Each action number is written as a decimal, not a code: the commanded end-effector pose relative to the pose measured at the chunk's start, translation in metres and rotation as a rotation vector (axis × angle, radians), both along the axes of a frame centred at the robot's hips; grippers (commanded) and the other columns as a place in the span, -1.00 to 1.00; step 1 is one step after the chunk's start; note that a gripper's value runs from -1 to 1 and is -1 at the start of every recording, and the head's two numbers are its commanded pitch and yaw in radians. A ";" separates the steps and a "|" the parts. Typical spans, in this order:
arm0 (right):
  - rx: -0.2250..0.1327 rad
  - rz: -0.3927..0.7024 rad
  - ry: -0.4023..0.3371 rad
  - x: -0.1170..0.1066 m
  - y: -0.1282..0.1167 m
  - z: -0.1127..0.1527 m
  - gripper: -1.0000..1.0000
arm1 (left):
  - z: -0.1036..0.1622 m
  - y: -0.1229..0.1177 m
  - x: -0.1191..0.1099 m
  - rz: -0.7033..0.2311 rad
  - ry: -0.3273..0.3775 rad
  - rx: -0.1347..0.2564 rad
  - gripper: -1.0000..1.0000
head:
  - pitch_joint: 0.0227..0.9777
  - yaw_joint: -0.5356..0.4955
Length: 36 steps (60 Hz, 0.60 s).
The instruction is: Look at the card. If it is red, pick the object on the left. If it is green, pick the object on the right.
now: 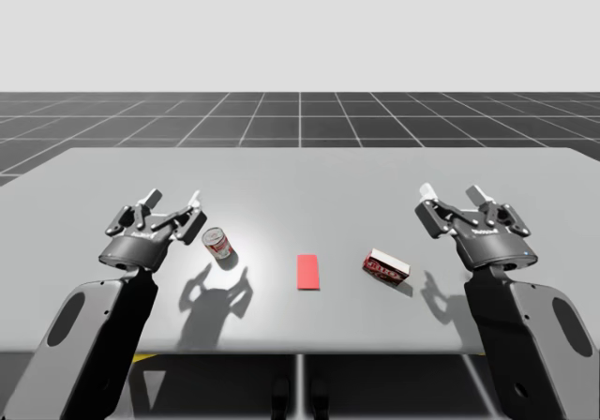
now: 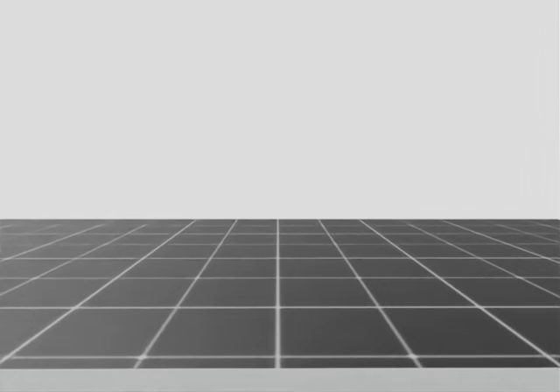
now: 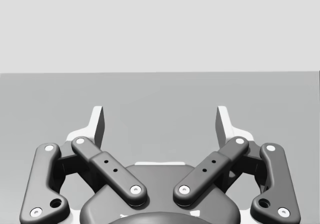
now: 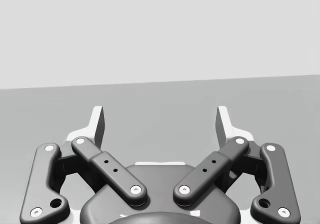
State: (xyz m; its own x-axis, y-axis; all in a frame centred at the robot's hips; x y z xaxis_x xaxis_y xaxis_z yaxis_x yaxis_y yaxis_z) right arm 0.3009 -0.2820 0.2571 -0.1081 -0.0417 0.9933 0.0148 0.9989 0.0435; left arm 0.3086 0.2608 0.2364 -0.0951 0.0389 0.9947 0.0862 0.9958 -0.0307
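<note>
Red card [image 1: 307,272] lies flat on the table [image 1: 300,172] in the high view, long side running 12 to 6 o'clock, a red and white can [image 1: 218,244] at its 9 o'clock and a dark red box [image 1: 386,266] at its 3, while the head view looks at dark grid floor [image 2: 278,291]. My left gripper [image 1: 172,198] hangs at the can's 10 o'clock, my right gripper [image 1: 452,193] at the box's 1 o'clock, and both wrist views show fingers [image 3: 97,126] wide apart over the table.

Grey table [image 1: 469,186] — red-and-white can [image 1: 217,244] at left, red card [image 1: 307,272] midway, dark red box [image 1: 385,266] at right.
</note>
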 end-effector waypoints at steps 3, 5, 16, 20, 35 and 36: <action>0.010 -0.033 -0.018 -0.001 -0.002 0.001 -1.00 | -0.004 0.002 0.001 -0.021 -0.007 0.000 -1.00 | -0.93 0.03; 0.016 -0.014 -0.011 0.000 -0.002 0.001 -1.00 | -0.003 0.001 0.001 -0.022 -0.009 -0.003 -1.00 | -0.92 0.03; -0.021 -0.023 -0.021 0.001 -0.001 0.001 -1.00 | -0.003 0.001 0.001 -0.033 -0.024 -0.007 -1.00 | -0.74 0.03; -0.026 -0.039 -0.036 0.002 0.000 0.000 -1.00 | -0.003 0.001 0.001 -0.035 -0.027 -0.008 -1.00 | -0.61 0.04; -0.061 -0.050 -0.054 0.003 0.000 -0.003 -1.00 | -0.002 0.004 0.001 -0.034 -0.043 -0.015 -1.00 | -0.17 0.06; -0.062 -0.051 -0.055 0.003 0.000 -0.004 -1.00 | -0.002 0.004 0.001 -0.034 -0.044 -0.015 -1.00 | -0.12 0.06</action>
